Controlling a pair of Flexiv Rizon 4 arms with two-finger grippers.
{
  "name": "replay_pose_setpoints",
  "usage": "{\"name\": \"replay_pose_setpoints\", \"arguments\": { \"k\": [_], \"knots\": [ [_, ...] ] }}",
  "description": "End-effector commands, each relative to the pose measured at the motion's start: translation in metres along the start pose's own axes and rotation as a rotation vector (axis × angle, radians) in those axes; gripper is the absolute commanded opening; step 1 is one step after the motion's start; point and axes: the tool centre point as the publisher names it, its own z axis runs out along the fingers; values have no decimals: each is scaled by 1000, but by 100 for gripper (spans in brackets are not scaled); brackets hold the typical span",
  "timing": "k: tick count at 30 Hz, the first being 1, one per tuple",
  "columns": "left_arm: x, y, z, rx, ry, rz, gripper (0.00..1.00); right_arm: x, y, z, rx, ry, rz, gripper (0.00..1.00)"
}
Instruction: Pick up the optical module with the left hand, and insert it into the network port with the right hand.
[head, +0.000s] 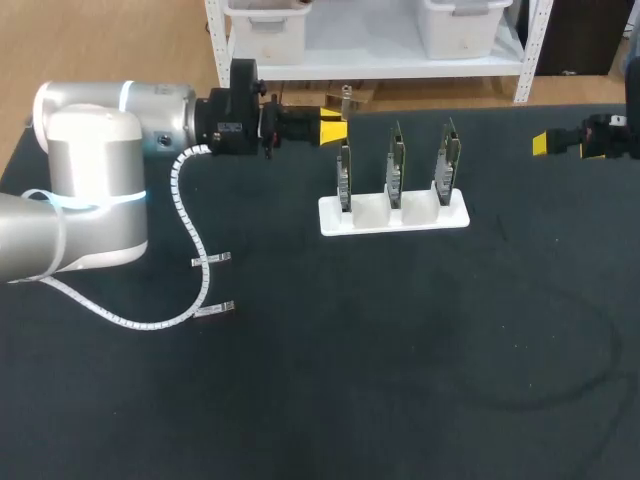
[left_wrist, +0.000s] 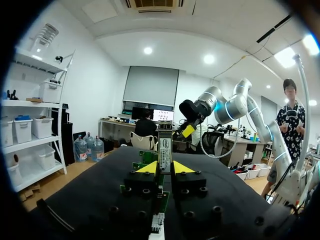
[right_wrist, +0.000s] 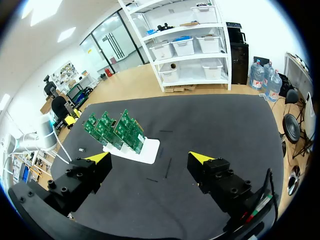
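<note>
Left pincer (left_wrist: 165, 168) tight around upright optical module (left_wrist: 165, 149) between its tips

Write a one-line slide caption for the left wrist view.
Left jaws shut on the optical module, upright between their yellow tips; the right arm hangs beyond, across the black table.

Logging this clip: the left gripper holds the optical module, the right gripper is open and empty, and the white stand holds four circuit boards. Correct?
No: the head view shows three circuit boards in the white stand, not four. The left gripper does hold the optical module, and the right gripper is open and empty.
</note>
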Motion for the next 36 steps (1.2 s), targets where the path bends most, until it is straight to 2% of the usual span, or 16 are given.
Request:
{"name": "replay_pose_setpoints", "arguments": {
  "k": [1, 36],
  "knots": [
    [-1, 4, 0, 13, 12, -2, 0, 0, 0, 0, 2, 0, 1, 100],
    [5, 6, -1, -19, -15, -24, 0, 0, 0, 0, 2, 0, 1, 100]
  ]
}}
